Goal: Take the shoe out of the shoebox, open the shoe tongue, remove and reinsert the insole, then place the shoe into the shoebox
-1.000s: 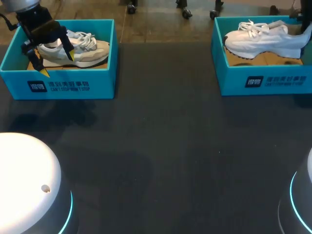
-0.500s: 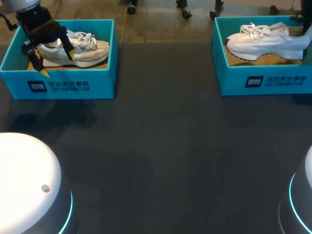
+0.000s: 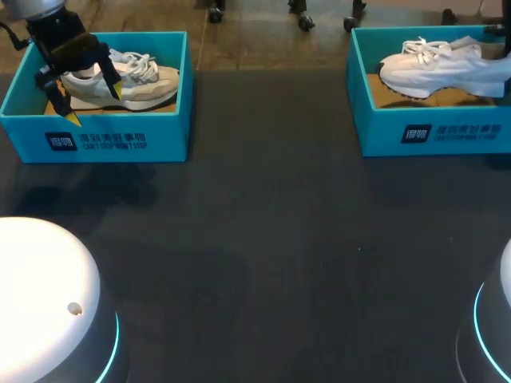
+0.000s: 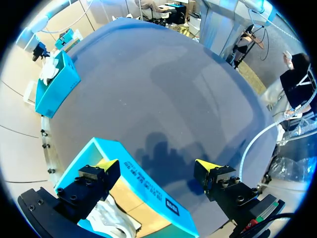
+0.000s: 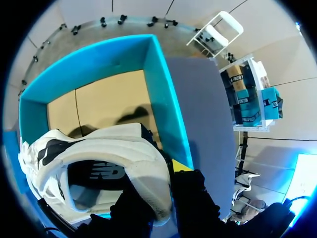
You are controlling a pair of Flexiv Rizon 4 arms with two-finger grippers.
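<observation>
Low over the tan floor of the right teal shoebox (image 3: 431, 132) hangs a white shoe (image 3: 443, 70), toe pointing left. In the right wrist view my right gripper (image 5: 166, 171) is shut on the heel collar of this white shoe (image 5: 99, 158), with the right shoebox (image 5: 163, 99) below it. A beige shoe (image 3: 128, 84) lies in the left teal shoebox (image 3: 120, 136). My left gripper (image 3: 92, 104) hovers open over that box's front wall. In its wrist view the left gripper (image 4: 157, 166) straddles the left shoebox wall (image 4: 148, 186), and the beige shoe (image 4: 111, 223) shows by one finger.
The dark table (image 3: 271, 239) stretches wide between the two boxes and toward the front. My arms' white bases (image 3: 48, 303) sit at the front corners.
The white shoe has shifted to the right inside the right box, carried by my right gripper. My left arm and the beige shoe have stayed where they were.
</observation>
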